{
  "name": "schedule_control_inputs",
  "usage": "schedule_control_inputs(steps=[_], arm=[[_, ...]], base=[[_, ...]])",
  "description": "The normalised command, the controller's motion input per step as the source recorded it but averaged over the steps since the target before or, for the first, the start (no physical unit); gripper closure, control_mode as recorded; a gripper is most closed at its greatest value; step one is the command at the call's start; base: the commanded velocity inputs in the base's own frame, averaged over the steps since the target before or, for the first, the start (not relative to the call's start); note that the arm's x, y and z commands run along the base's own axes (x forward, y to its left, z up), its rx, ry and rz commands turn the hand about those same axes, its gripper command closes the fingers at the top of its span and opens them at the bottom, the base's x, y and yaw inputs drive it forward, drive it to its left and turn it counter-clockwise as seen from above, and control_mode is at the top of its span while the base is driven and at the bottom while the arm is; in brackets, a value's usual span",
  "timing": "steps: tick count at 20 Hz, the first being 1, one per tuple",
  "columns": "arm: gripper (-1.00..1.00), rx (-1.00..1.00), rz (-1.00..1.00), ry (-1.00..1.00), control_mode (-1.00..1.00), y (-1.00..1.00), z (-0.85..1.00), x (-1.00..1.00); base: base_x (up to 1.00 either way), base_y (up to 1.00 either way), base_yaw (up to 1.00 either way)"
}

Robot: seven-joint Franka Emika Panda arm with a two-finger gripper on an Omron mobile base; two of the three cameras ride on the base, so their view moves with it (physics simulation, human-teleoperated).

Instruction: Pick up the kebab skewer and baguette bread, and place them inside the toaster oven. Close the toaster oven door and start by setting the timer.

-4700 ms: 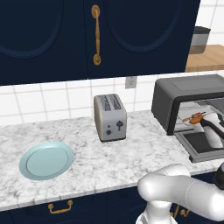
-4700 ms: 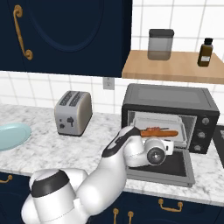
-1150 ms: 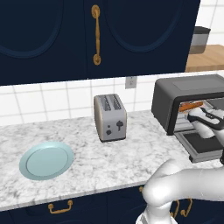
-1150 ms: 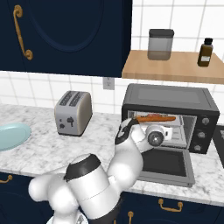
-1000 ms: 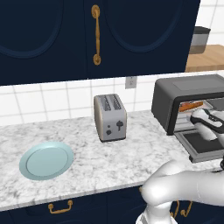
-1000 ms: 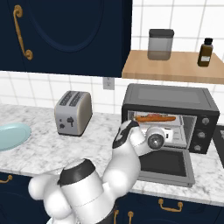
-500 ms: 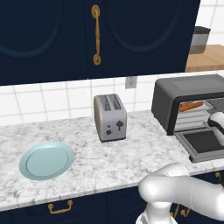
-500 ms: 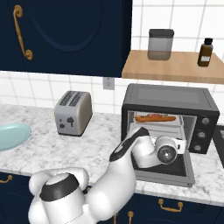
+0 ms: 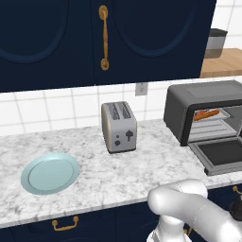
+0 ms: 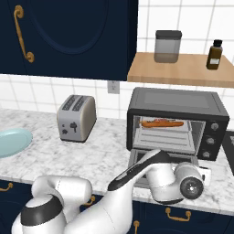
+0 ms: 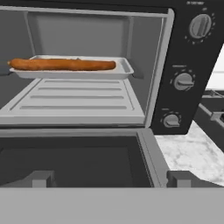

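Far left on the marble counter point(image 9: 142, 170): pale blue plate point(image 9: 50, 173), lying flat near the front edge, with bare stone all round it. Further right, silver two-slot toaster point(image 9: 118, 126), upright near the tiled wall, well apart from the plate; a broad open stretch of counter in front of it and to its right. Next, the toaster oven point(image 10: 177, 119), set back against the wall, its cavity open. Baguette bread point(image 11: 62, 64) inside, lying lengthwise on a shallow tray point(image 11: 124, 69) near the upper rack level, with an unoccupied wire rack point(image 11: 78, 99) beneath. Kebab skewer not distinguishable from the loaf at this resolution. Toaster oven door point(image 9: 223, 155) dropped flat, reaching out to the counter's front edge; open counter between its left edge and the toaster. Three knobs point(image 11: 183, 81) stacked down the oven's right panel. Above, on a wooden shelf point(image 10: 183, 69): grey canister point(image 10: 167, 46) and dark bottle point(image 10: 215, 54), well apart.

Arm bent low from the base, elbow forward, wrist in front of the lowered door at its right end. Gripper point(image 11: 112, 179) level, facing into the cavity, fingertips point(image 11: 180, 179) spread wide with nothing between them, hovering just over the door's outer edge.
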Motion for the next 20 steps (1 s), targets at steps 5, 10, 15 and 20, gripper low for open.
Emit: schedule_control_inputs(steps=[5, 10, 15, 20], arm=[[-1.0, 0.0, 0.0, 0.06, -1.0, -0.09, -0.29, -0.62], [-1.0, 0.0, 0.0, 0.02, -1.0, -0.02, -0.34, -0.43], [-1.0, 0.0, 0.0, 0.0, -1.0, 0.0, -0.32, -0.15], [-1.0, 0.0, 0.0, 0.0, -1.0, -0.03, -0.38, -0.18]], base=[[0.0, 0.0, 0.0], [0.0, 0.0, 0.0], [0.0, 0.0, 0.0], [0.0, 0.0, 0.0]])
